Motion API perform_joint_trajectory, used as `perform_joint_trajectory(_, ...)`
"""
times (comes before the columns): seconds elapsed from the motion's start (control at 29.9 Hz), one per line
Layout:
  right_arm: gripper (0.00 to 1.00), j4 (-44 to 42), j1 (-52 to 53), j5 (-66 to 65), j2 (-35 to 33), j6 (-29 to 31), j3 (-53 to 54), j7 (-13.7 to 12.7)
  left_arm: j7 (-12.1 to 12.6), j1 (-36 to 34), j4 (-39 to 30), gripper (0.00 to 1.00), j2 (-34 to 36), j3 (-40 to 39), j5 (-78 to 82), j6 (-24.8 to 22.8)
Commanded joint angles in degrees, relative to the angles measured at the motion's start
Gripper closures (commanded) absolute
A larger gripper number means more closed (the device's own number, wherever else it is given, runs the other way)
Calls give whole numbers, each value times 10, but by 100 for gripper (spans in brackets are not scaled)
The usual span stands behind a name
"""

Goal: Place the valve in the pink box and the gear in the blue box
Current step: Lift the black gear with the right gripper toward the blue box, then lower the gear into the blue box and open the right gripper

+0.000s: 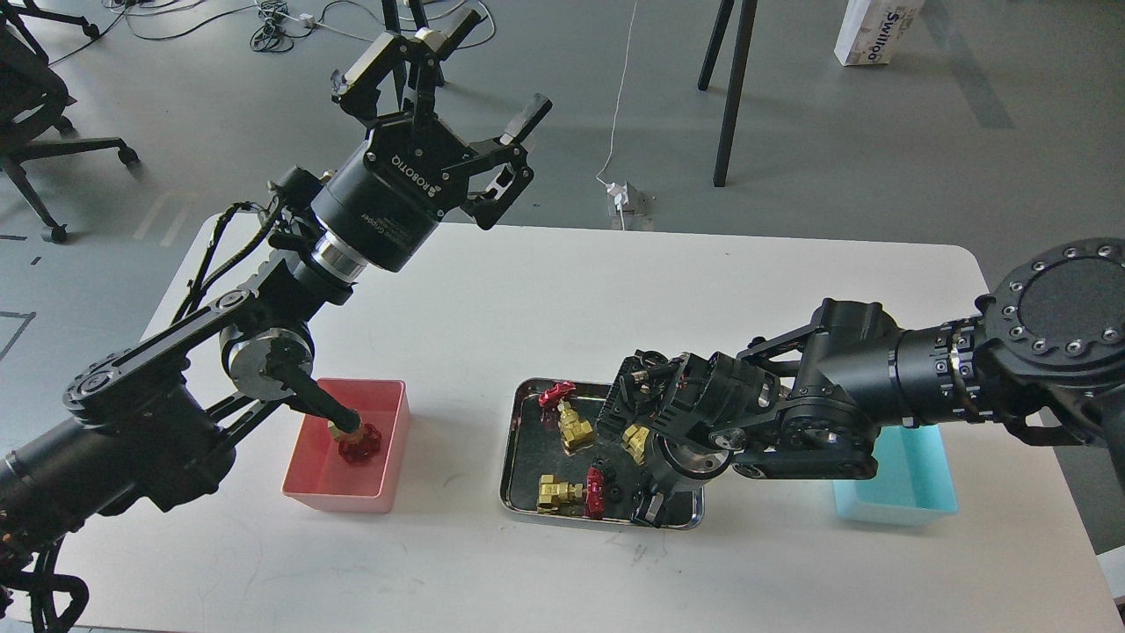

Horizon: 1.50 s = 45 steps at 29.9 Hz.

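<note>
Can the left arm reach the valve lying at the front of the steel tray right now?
Probably yes. The left tool is raised, open and empty, and the front valve lies exposed on the tray's left side. The right tool crowds the tray's middle, so collision is possible.

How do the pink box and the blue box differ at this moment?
The pink box stands left of the steel tray; the blue box stands to its right. The pink box holds a valve; nothing shows in the visible part of the blue box. The pink box is mostly in view; the right arm hides much of the blue one. Both are open-top bins of like shape.
</note>
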Motion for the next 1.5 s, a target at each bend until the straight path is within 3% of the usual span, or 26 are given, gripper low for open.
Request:
perform_joint_trajectory(0.0,80,9,12,5,-5,1,2,0,0,0,0,17,0,0,0,-1)
perform_joint_trajectory(0.17,80,47,56,27,-51,1,31,0,0,4,0,16,0,0,1,-1)
perform_joint_trajectory(0.27,80,81,93,58,-119,1,61,1,0,8,0,16,-1,0,1,-1)
perform_joint_trajectory(0.5,82,157,98,70,-375,-6,142,2,0,9,7,16,-3,0,1,-1)
perform_joint_trajectory(0.7,82,188,16,65,-558,-22,157,4,0,8,20,16,-29,3,1,0)
perform_joint_trajectory(0.84,82,195,-40,69,-604,-61,165,3,0,8,21,16,-43,7,6,3)
perform_joint_trajectory(1.0,81,194,-88,71,-605,-92,166,-1,0,8,21,16,-44,4,27,4)
perform_joint_trajectory(1.07,76,191,-103,71,-599,-110,166,-2,0,8,21,16,-44,4,27,4)
perform_joint_trajectory(1.2,45,188,-126,82,-591,-163,168,-4,0,8,35,16,-46,6,27,4)
perform_joint_trajectory(1.24,33,188,-129,94,-591,-169,169,-5,0,8,40,16,-46,7,27,3)
perform_joint_trajectory(1.27,10,188,-132,115,-590,-170,169,-6,0,8,45,16,-46,8,27,2)
perform_joint_trajectory(1.3,0,187,-133,136,-590,-170,169,-7,0,8,50,16,-46,8,27,1)
perform_joint_trajectory(1.47,0,188,-133,221,-588,-185,216,-5,0,6,83,16,-55,6,27,0)
